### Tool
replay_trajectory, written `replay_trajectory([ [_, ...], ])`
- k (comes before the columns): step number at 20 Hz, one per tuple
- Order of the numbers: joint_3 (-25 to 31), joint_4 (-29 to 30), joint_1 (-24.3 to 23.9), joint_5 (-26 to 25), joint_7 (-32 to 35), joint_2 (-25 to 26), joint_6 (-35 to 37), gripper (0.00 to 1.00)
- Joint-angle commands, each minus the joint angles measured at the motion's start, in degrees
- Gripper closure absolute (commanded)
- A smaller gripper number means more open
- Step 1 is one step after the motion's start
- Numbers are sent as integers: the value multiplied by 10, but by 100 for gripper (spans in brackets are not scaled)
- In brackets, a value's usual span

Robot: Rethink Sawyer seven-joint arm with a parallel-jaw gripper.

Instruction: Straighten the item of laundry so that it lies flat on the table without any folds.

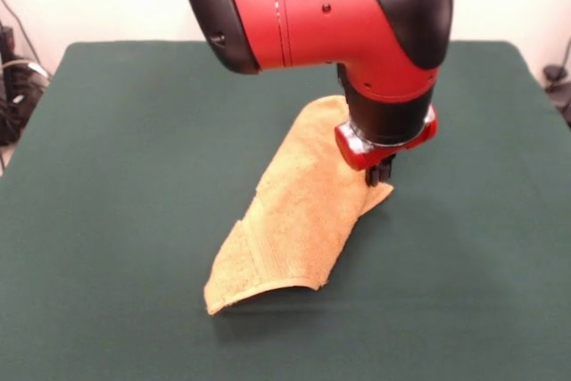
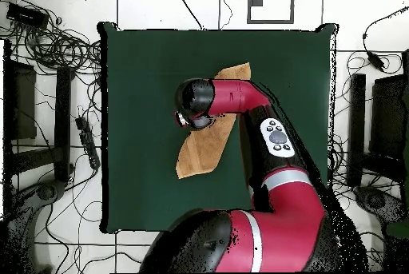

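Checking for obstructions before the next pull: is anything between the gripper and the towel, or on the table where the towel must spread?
Nothing visible. The gripper is right at the folded towel, at its edge, with no object between. The green table around the towel shows no other objects.

Orange-tan towel [image 1: 299, 211] [image 2: 209, 139] folded into long diagonal strip, mid-table [image 1: 116, 176] [image 2: 136, 87], near end arched.
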Motion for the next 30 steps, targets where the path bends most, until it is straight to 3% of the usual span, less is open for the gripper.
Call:
replay_trajectory([
  [1,0,-8,14,11,74,51,-4,100],
  [15,-14,-42,22,3,74,80,7,100],
  [22,-14,-32,14,-3,66,86,-23,100],
  [25,11,-22,-7,-6,44,96,-99,100],
  [30,100,31,-83,-23,-21,121,-291,100],
])
